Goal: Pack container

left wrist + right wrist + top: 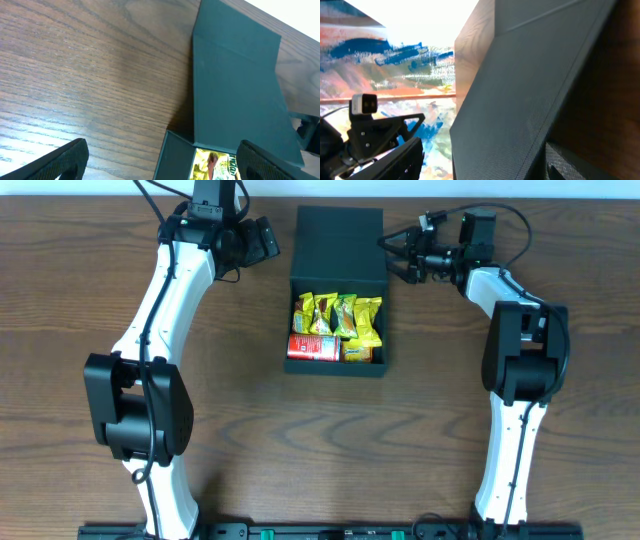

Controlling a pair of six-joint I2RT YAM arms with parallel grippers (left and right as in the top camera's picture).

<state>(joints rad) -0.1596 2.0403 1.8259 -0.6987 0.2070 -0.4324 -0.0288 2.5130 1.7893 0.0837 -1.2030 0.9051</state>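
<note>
Dark wood-grain table [420, 410] fills your overhead view, with a pale strip along its far edge at 12 o'clock and a black rail with the arm bases at 6 o'clock. Behind the table, your right wrist camera catches a blurred backdrop of blue and orange streaks under a bright white area.

You have the container [335, 370] just past table centre, toward 12 o'clock. Its lid [340, 240] is swung back on the hinge toward 12 o'clock, so the compartment is exposed from above. Inside you can see yellow snack packets [340, 315] across the middle and right, and a red packet [312, 347] lying at the box's 7 o'clock corner. With the box this full, the packing looks largely done, and closing the lid is probably what remains.

The arms' placement fits that reading. Your left gripper [268, 238] sits at 10 o'clock from the box, near the lid's left edge but apart from it, jaws spread wide and empty. Your right gripper [395, 258] is at 2 o'clock, just beside the lid's right edge, jaws also parted. Its wrist view shows the lid's surface looming between the two fingers [395, 155], though you cannot tell whether either one touches it. Flanking the lid this way suits lifting an edge and folding it forward over the packets.
</note>
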